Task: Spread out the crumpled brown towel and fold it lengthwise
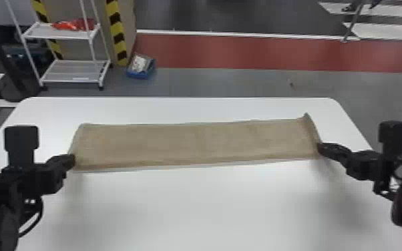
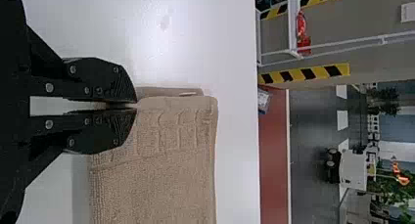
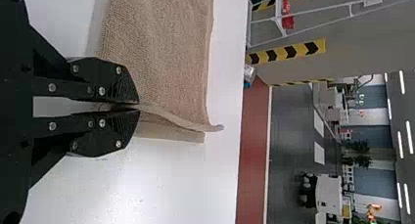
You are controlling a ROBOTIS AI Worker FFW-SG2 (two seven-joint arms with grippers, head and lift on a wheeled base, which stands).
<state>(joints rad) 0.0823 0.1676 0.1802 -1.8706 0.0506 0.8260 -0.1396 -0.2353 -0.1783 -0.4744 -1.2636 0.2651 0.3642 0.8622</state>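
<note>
Your left fingers (image 1: 66, 161) and right fingers (image 1: 332, 151) hide the towel (image 1: 193, 143) where gripped. Head view crops your worktop (image 1: 193, 207), near side. Red items (image 1: 73, 24): too blurred to identify.

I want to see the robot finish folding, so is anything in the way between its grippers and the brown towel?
Nothing visible is in the way. The left gripper and the right gripper each have their fingers closed on an end of the brown towel.
</note>
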